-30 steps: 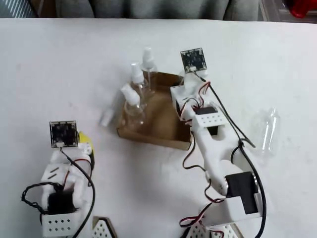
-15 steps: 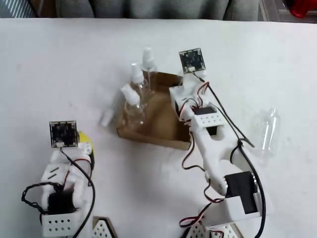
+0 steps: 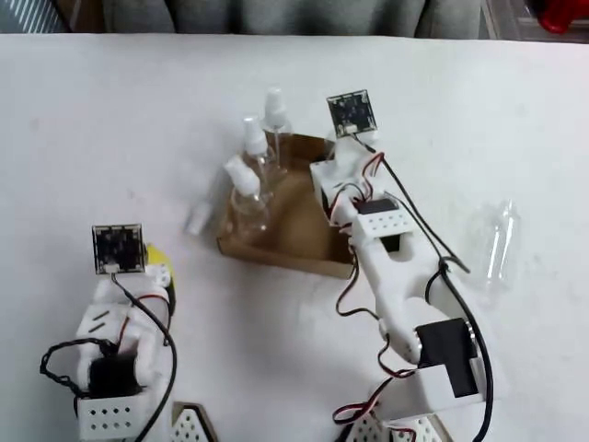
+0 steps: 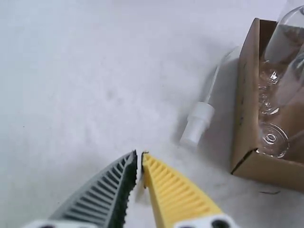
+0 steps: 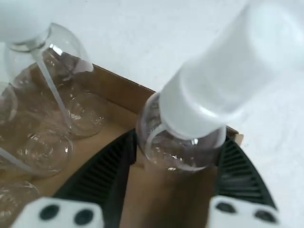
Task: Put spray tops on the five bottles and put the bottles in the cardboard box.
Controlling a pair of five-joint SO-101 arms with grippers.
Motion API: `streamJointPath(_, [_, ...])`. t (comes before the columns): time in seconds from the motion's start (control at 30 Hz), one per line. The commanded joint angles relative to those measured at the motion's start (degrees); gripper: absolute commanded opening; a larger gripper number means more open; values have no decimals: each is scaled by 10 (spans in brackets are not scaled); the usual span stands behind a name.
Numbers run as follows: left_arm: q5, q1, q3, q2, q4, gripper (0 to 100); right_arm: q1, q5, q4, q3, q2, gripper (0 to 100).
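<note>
We see the right gripper [image 5: 175, 166] pinching a capped bottle [image 5: 209, 85] at a corner of the box [image 3: 294, 235]. Three capped bottles [image 3: 253, 180] stand inside the box. Our left gripper [image 4: 139, 159] is pressed together above the desk [image 3: 110, 120], near a loose spray top [image 4: 197, 126] beside the box. An uncapped bottle [image 3: 497, 244] lies well apart.
</note>
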Motion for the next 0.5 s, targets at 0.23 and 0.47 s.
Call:
streamJointPath(0.23, [-4,9,-2,-7,-17,24,-5,0,-5,-12,-7,349])
streamJointPath(0.47, [-4,9,-2,-7,-17,24,-5,0,-6,-12,-7,349])
